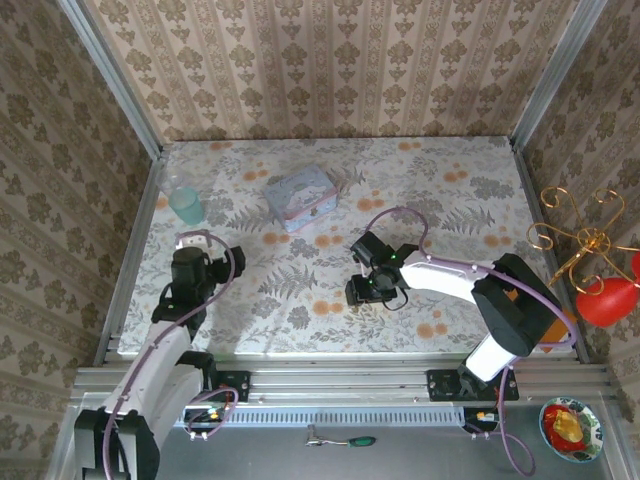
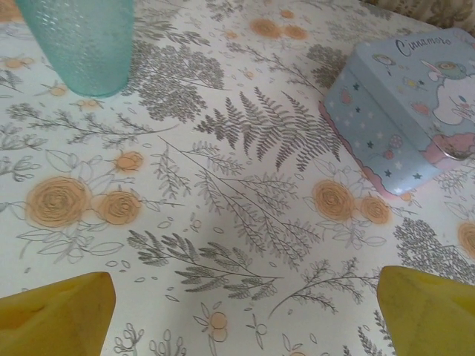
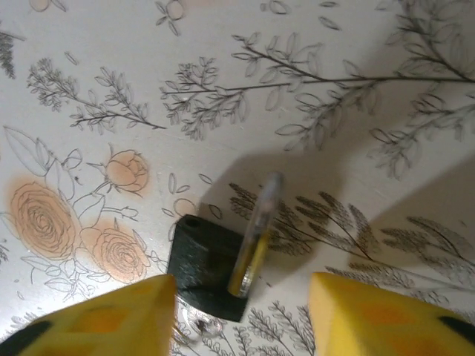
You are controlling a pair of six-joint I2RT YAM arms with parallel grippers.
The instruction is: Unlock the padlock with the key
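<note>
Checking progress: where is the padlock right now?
In the right wrist view, the padlock lies on the floral table inside the open right pincer, nearer its finger at the picture's left.

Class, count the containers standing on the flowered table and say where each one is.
2. A teal cup stands at the far left of the table; a pale blue tin sits near the far middle. Small ones could be hidden from view.

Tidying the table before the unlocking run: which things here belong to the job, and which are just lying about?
Job:
padlock, black

Lying about:
teal cup
pale blue tin
screwdriver, near the arm bases
</note>
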